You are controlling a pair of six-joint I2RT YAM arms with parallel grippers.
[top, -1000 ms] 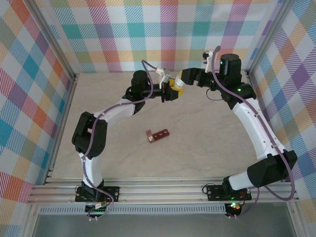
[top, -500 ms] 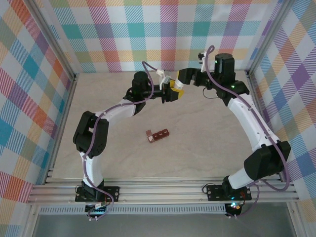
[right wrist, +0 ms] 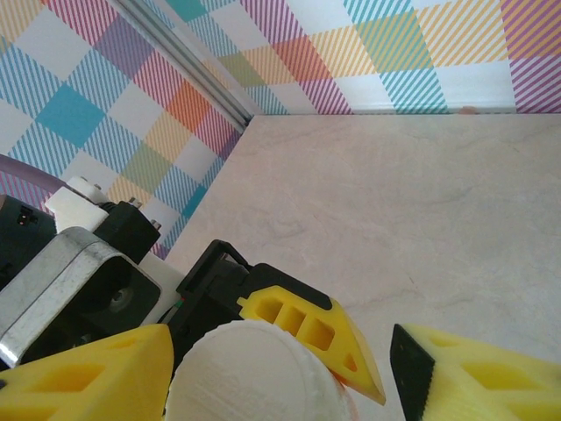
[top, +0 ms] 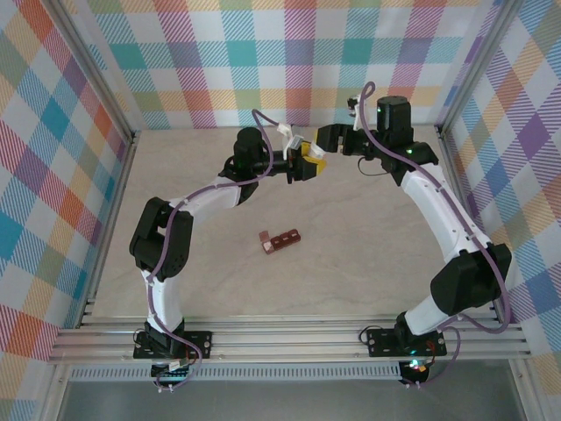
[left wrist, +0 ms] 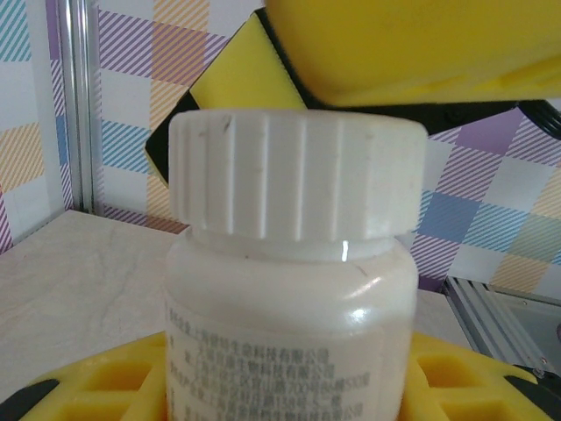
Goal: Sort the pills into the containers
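Up at the back of the table (top: 368, 263), your right gripper (right wrist: 280, 351) has swung in over the white bottle (left wrist: 289, 289) the left gripper (top: 307, 164) clamps — jaws astride the cap (left wrist: 298, 184), a gap still showing — so opening looks next, with the little brown pill box waiting mid-table.

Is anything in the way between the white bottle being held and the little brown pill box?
Nothing visible lies on the table between them. The left gripper holds the bottle near the back, and the pill box lies alone mid-table. The bottle's lid is on, with the right gripper straddling it.
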